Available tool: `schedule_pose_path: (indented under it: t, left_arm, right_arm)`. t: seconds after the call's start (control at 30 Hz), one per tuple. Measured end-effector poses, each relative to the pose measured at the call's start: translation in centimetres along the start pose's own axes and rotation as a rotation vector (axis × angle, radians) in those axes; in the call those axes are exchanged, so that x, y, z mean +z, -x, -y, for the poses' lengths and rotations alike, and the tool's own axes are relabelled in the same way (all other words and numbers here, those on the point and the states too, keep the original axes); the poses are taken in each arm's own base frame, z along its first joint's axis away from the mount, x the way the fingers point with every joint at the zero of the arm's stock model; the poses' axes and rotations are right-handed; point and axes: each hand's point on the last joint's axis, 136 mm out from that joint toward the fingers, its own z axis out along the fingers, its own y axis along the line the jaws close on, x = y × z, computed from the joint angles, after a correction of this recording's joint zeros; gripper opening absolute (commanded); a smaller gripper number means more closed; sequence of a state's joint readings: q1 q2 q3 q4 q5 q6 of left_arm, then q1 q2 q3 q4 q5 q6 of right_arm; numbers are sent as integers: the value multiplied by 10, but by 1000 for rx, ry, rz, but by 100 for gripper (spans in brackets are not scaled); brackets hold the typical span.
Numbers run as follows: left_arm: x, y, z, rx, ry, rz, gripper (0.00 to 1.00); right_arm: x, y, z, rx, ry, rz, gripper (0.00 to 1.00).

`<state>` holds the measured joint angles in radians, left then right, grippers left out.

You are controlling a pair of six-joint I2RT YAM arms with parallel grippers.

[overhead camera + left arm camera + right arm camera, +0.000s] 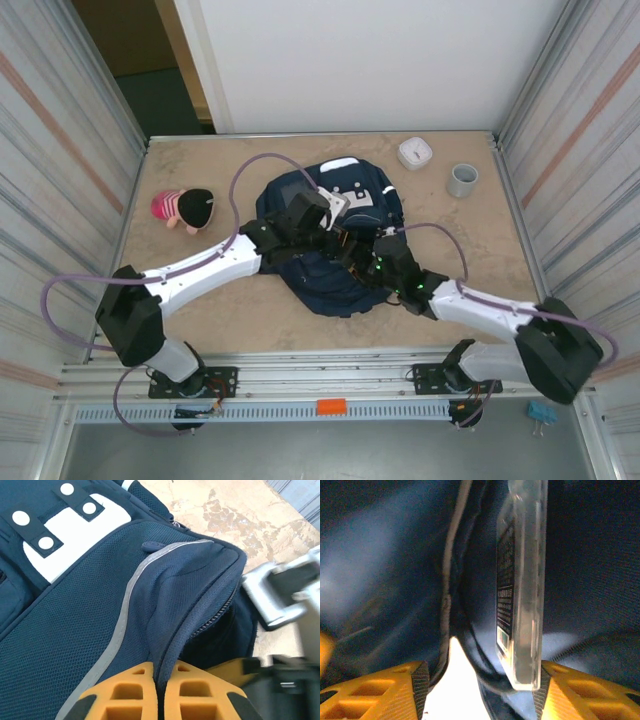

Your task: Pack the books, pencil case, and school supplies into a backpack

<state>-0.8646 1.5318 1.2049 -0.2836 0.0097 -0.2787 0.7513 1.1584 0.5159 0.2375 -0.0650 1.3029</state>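
Fabric of the backpack (75,630) is pinched between the pressed-together orange fingers (125,692) of the left gripper (159,680), which grips a fold beside the zipper edge of the pack's mouth. Seen from above, the left arm (200,265) stretches low from the near left of the backpack, its wrist bent over the pack's middle. The right arm (480,305) comes in from the near right of the backpack, its wrist dipped toward the opening. Inside the backpack, the right gripper (480,690) stands spread, clamping nothing. A clear packet (520,580) with dark print stands on edge there, its lower end against one finger. A plush toy (185,208) lies left of the backpack.
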Motion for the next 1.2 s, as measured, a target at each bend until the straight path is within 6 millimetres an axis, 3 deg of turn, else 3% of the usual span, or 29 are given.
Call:
schedule_pose_path:
  t: [0.13, 0.27, 0.5, 0.9, 1.2]
  left_arm:
    - [1, -2, -4, -8, -1, -5, 0]
    - [1, -1, -4, -12, -9, -1, 0]
    - [1, 0, -3, -16, -19, -1, 0]
    - [1, -1, 0, -19, -36, -6, 0]
    - [1, 1, 0, -24, -39, 1, 0]
  right_arm:
    - [-28, 17, -2, -38, 15, -1, 52]
    - [-34, 26, 13, -35, -20, -31, 40]
    - [-22, 6, 34, -29, -82, -154, 37]
    - [2, -16, 41, -49, -93, -226, 26]
    - [34, -7, 33, -56, -82, -207, 20]
